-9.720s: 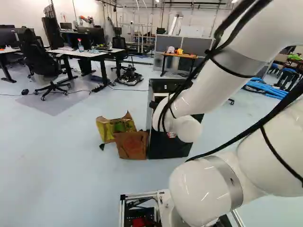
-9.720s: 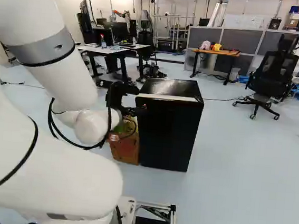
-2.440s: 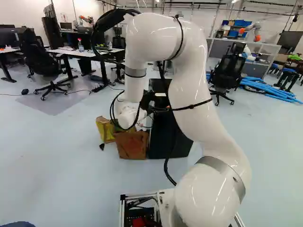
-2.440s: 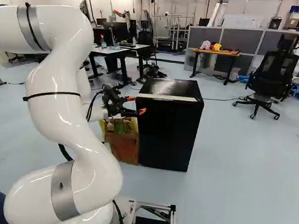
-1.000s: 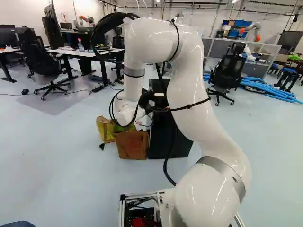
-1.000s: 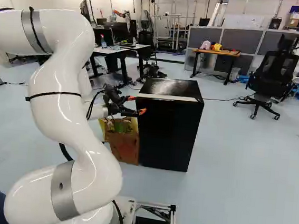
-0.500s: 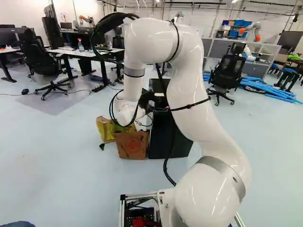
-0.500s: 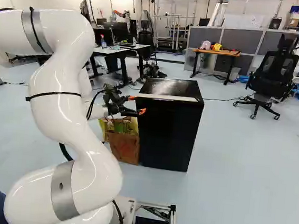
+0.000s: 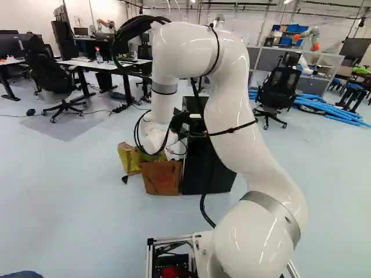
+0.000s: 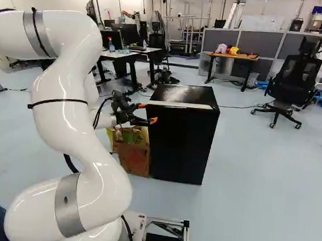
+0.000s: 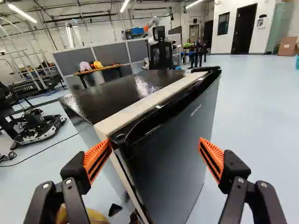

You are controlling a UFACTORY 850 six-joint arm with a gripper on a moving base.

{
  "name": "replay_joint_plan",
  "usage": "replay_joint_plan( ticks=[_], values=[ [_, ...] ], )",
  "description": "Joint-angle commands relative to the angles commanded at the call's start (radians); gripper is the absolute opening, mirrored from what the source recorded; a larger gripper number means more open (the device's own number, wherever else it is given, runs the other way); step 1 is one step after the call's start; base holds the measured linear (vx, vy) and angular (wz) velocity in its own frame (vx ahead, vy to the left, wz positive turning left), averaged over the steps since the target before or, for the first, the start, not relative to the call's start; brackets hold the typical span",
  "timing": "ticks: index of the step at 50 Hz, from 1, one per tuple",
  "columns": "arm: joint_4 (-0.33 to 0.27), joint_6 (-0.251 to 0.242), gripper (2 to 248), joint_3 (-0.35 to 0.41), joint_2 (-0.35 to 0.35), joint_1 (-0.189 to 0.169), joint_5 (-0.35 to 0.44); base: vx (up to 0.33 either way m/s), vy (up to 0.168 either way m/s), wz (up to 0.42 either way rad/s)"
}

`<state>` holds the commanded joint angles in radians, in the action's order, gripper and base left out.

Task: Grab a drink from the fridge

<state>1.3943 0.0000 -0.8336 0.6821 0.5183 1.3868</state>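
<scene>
A pale blue, glossy floor [image 10: 259, 164] is running across the wide room, reflecting the ceiling lights; grey partitions [image 10: 268, 46] are standing behind, with blue tubes [image 9: 330, 110] lying near them; the white arm [image 10: 69, 123] is arching over toward the black compact fridge [image 10: 179, 139]; the fridge is standing on the floor ahead of the base, its long axis running straight up, its door [image 11: 182, 154] facing back toward the base and its shiny top lying level, with a cream strip [image 11: 149, 100] edging the door side; beyond it a wooden-topped bench [image 10: 233, 56] is carrying a pink item [image 10: 221, 48] and a yellow one [image 10: 233, 50]; a black office chair [image 10: 293, 76] is standing well apart, at the right of the right base view; a crumpled brown container [image 9: 161, 176] is sitting just beside the fridge, a yellow one [image 9: 128, 157] behind it; the gripper [image 10: 148, 113] is hovering at the fridge's upper door edge, its jaws spreading wide and gripping nothing, one orange pad [image 11: 98, 159] lying by the door's top corner.
</scene>
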Motion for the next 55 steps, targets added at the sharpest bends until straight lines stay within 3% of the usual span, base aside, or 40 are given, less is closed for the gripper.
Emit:
replay_joint_plan(
  ticks=[55],
  values=[
    [0.091,0.0,247,0.0,0.0,0.0,0.0,0.0,0.0,-0.001]
  ],
)
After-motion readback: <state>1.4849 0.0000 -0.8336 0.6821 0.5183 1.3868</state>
